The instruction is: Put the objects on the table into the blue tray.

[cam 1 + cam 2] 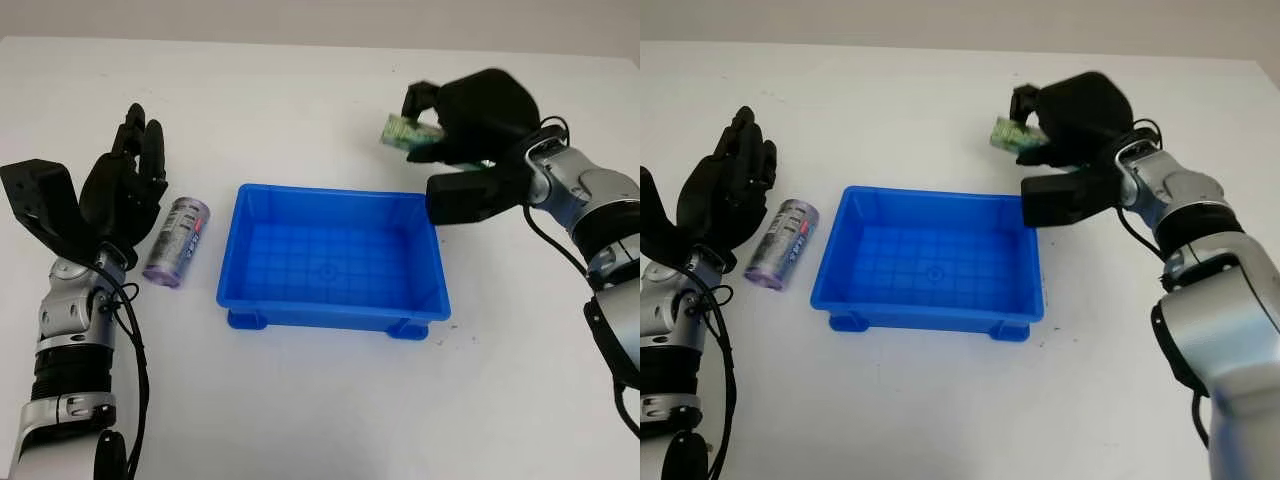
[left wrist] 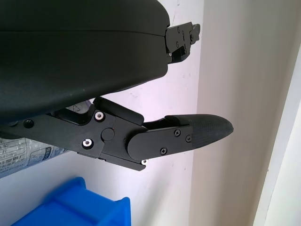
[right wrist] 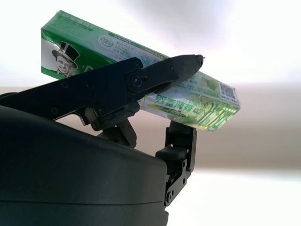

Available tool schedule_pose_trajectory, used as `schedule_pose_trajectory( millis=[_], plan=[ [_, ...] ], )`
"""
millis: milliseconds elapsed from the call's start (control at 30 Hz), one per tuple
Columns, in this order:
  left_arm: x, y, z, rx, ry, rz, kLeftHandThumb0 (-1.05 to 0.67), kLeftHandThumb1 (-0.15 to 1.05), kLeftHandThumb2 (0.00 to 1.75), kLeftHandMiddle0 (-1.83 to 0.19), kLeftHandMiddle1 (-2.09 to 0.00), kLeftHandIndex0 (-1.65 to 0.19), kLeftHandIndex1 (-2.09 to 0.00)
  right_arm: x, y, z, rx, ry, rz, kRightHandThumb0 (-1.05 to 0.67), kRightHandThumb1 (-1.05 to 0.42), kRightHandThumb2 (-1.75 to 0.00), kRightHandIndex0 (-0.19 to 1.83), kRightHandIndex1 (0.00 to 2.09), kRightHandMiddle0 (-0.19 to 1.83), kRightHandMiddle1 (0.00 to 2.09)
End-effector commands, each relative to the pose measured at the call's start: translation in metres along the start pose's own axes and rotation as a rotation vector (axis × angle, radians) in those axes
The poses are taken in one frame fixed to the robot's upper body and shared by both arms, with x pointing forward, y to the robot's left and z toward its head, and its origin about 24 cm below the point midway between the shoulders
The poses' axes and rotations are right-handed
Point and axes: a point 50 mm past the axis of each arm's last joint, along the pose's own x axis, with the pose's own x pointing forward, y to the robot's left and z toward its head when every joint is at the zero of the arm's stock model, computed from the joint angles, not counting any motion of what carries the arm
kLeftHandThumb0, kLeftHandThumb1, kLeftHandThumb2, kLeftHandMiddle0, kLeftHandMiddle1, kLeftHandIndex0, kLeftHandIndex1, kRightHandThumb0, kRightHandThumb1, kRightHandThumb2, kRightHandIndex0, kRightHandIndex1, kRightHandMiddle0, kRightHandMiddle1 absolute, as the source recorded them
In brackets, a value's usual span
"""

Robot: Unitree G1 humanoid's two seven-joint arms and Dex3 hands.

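The blue tray (image 1: 334,258) sits mid-table with nothing inside. My right hand (image 1: 455,125) is raised behind the tray's far right corner, shut on a green box (image 1: 404,133); in the right wrist view the green box (image 3: 141,73) is pinched between black fingers (image 3: 155,75). A silver-purple can (image 1: 178,241) lies on its side on the table left of the tray. My left hand (image 1: 125,185) is open, just left of the can and apart from it. In the left wrist view the can (image 2: 23,153) lies beside the tray's corner (image 2: 75,207).
The white table (image 1: 320,400) stretches around the tray, with bare surface in front of it and behind it. A pale wall lies beyond the table's far edge.
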Motion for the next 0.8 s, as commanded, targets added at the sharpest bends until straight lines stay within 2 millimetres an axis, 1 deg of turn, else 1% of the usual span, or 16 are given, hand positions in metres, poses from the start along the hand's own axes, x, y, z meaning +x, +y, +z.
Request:
schedule_pose_trajectory(
  millis=[0, 67, 167, 200, 233, 267, 300, 333, 367, 400, 433, 500, 600, 767],
  plan=[
    [0.003, 0.001, 0.008, 0.015, -0.026, -0.003, -0.75, 1.05, 0.54, 0.19, 0.0, 0.19, 0.0, 0.012, -0.028, 0.015, 0.092, -0.075, -0.112, -0.42, -1.05, -0.24, 1.05, 2.09, 0.73, 2.09],
    [0.003, 0.001, 0.008, 0.017, -0.028, -0.002, -0.76, 1.05, 0.54, 0.19, 0.0, 0.19, 0.0, 0.015, -0.039, 0.026, 0.174, -0.138, -0.136, -0.42, -1.05, -0.29, 1.14, 2.09, 0.83, 2.09],
    [0.004, 0.001, 0.008, 0.015, -0.028, -0.005, -0.75, 1.05, 0.54, 0.19, 0.0, 0.19, 0.0, 0.012, -0.049, 0.046, 0.304, -0.227, -0.116, -0.41, -1.05, -0.31, 1.22, 2.09, 0.93, 2.09],
    [0.004, 0.0, 0.008, 0.014, -0.028, -0.004, -0.75, 1.05, 0.54, 0.19, 0.0, 0.19, 0.0, 0.009, -0.051, 0.053, 0.322, -0.255, -0.101, -0.4, -1.05, -0.3, 1.23, 2.09, 0.92, 2.09],
    [0.004, 0.0, 0.008, 0.014, -0.028, -0.004, -0.75, 1.05, 0.54, 0.19, 0.0, 0.19, 0.0, 0.006, -0.052, 0.059, 0.335, -0.277, -0.083, -0.4, -1.05, -0.3, 1.24, 2.09, 0.87, 2.09],
    [0.004, -0.001, 0.008, 0.014, -0.028, -0.005, -0.75, 1.05, 0.54, 0.19, 0.0, 0.19, 0.0, 0.003, -0.052, 0.064, 0.349, -0.296, -0.065, -0.4, -1.05, -0.3, 1.19, 2.09, 0.78, 2.09],
    [0.004, -0.001, 0.008, 0.013, -0.027, -0.005, -0.75, 1.05, 0.54, 0.19, 0.0, 0.19, 0.0, -0.001, -0.052, 0.069, 0.361, -0.312, -0.04, -0.39, -1.05, -0.3, 1.08, 2.09, 0.68, 2.09],
    [0.004, -0.002, 0.008, 0.012, -0.026, -0.005, -0.75, 1.05, 0.55, 0.19, 0.0, 0.19, 0.0, -0.004, -0.051, 0.074, 0.389, -0.316, -0.006, -0.37, -1.05, -0.3, 1.06, 2.09, 0.66, 2.09],
    [0.005, -0.002, 0.008, 0.012, -0.026, -0.005, -0.75, 1.05, 0.55, 0.19, 0.0, 0.19, 0.0, -0.007, -0.051, 0.079, 0.409, -0.314, 0.029, -0.36, -1.05, -0.31, 1.09, 2.09, 0.7, 2.09],
    [0.005, -0.002, 0.008, 0.012, -0.026, -0.004, -0.75, 1.05, 0.55, 0.19, 0.0, 0.19, 0.0, -0.011, -0.05, 0.083, 0.422, -0.31, 0.067, -0.35, -1.05, -0.31, 1.16, 2.09, 0.8, 2.09],
    [0.005, -0.003, 0.008, 0.013, -0.026, -0.002, -0.75, 1.05, 0.55, 0.19, 0.0, 0.19, 0.0, -0.014, -0.05, 0.088, 0.429, -0.309, 0.1, -0.35, -1.05, -0.32, 1.19, 2.09, 0.85, 2.09],
    [0.004, -0.004, 0.008, 0.014, -0.027, 0.0, -0.75, 1.05, 0.55, 0.19, 0.0, 0.19, 0.0, -0.021, -0.048, 0.097, 0.427, -0.31, 0.168, -0.34, -1.05, -0.33, 1.25, 2.09, 0.93, 2.09],
    [0.004, -0.004, 0.008, 0.015, -0.028, 0.0, -0.75, 1.05, 0.55, 0.19, 0.0, 0.19, 0.0, -0.03, -0.042, 0.107, 0.435, -0.303, 0.268, -0.32, -1.05, -0.34, 1.24, 2.09, 0.86, 2.09],
    [0.003, -0.006, 0.008, 0.011, -0.026, -0.003, -0.74, 1.05, 0.56, 0.19, 0.0, 0.19, 0.0, -0.038, -0.03, 0.116, 0.373, -0.281, 0.391, -0.31, -1.05, -0.31, 1.25, 2.09, 0.84, 2.09]
  ],
)
